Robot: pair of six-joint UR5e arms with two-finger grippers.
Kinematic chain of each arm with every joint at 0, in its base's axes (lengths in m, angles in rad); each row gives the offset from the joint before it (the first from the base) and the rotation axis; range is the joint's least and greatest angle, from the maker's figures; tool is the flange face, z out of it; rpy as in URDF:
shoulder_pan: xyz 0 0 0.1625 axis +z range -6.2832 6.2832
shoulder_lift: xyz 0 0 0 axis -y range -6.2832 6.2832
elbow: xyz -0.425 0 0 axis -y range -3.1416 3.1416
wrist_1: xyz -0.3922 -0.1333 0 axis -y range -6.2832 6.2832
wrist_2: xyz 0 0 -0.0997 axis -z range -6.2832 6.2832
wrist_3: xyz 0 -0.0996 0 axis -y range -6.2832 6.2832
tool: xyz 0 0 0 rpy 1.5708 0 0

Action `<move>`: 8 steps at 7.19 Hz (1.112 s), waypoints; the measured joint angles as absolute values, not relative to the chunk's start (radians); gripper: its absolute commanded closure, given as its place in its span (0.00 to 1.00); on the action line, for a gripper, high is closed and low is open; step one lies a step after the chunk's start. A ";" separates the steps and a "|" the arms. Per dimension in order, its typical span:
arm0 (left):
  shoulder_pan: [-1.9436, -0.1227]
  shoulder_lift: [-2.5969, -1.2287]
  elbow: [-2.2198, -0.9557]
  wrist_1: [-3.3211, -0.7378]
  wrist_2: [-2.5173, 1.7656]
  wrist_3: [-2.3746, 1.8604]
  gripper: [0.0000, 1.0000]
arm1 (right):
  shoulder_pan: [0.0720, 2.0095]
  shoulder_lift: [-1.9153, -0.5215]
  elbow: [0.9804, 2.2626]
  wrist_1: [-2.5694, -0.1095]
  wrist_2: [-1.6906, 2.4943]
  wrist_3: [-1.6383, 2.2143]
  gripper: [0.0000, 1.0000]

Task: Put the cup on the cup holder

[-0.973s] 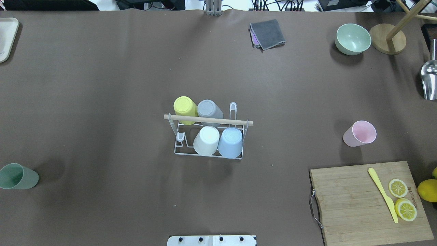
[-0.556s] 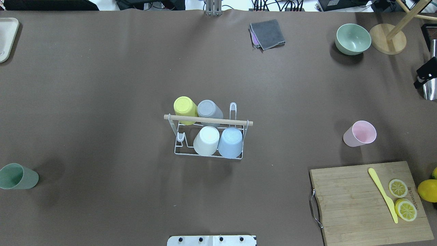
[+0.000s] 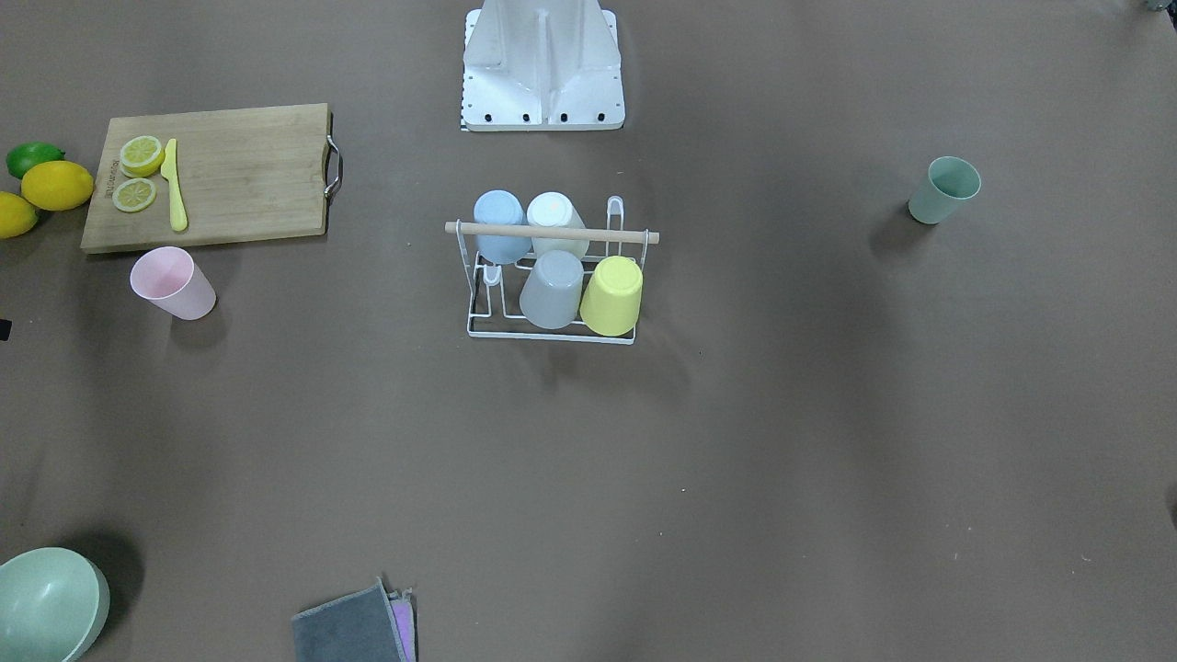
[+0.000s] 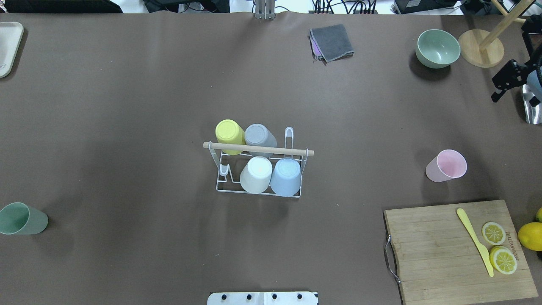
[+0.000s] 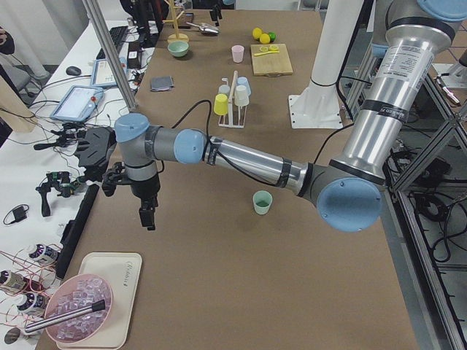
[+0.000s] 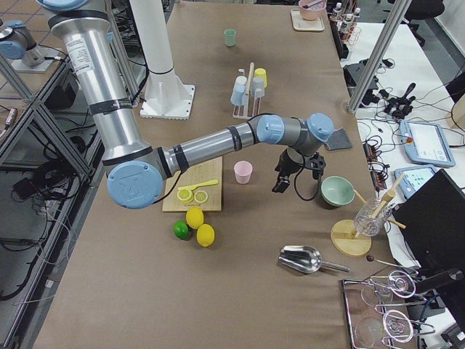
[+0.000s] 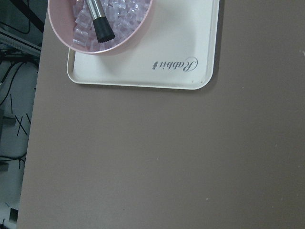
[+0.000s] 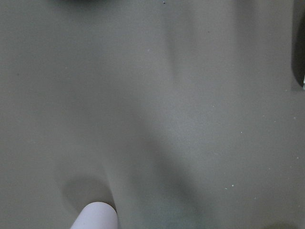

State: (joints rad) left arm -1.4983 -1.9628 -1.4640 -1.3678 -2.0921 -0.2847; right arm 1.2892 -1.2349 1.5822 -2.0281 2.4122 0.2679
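The white wire cup holder (image 4: 220, 173) with a wooden rod handle stands mid-table and also shows in the front view (image 3: 480, 303). It holds yellow, grey, white and blue cups upside down. A pink cup (image 4: 446, 166) stands open end up to its right, and its base shows in the right wrist view (image 8: 95, 217). A green cup (image 4: 21, 218) stands far left. My right gripper (image 4: 504, 81) hovers beyond the pink cup at the table's right edge, open and empty. My left gripper (image 5: 148, 215) hangs past the green cup near the table's left end, empty; I cannot tell whether it is open or closed.
A cutting board (image 4: 440, 250) with lemon slices and a yellow knife lies near the pink cup. A green bowl (image 4: 438, 48), a wooden stand (image 4: 481, 48), a metal scoop (image 4: 532, 108) and a grey cloth (image 4: 332, 41) are also there. A white tray (image 7: 143, 71) carries a pink bowl.
My right gripper has come into the overhead view from the right edge and moved left, in front of the metal scoop. The cups and the holder have not moved.
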 measured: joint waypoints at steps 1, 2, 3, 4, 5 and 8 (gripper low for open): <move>-1.484 -2.016 -1.412 -1.365 -2.091 -0.298 0.02 | 1.278 -1.196 1.538 -2.054 2.418 0.247 0.02; -1.471 -2.054 -1.381 -1.365 -2.091 -0.321 0.02 | 1.269 -1.149 1.478 -2.088 2.425 0.195 0.02; -1.458 -2.093 -1.356 -1.365 -2.091 -0.370 0.02 | 1.260 -1.101 1.412 -2.121 2.433 0.143 0.02; -1.443 -2.128 -1.333 -1.362 -2.090 -0.417 0.02 | 1.245 -1.070 1.370 -2.150 2.441 0.117 0.02; -1.429 -2.157 -1.314 -1.340 -2.090 -0.442 0.02 | 1.226 -1.052 1.351 -2.179 2.446 0.107 0.02; -1.383 -2.220 -1.293 -1.248 -2.131 -0.477 0.02 | 1.146 -1.040 1.319 -2.213 2.467 0.102 0.02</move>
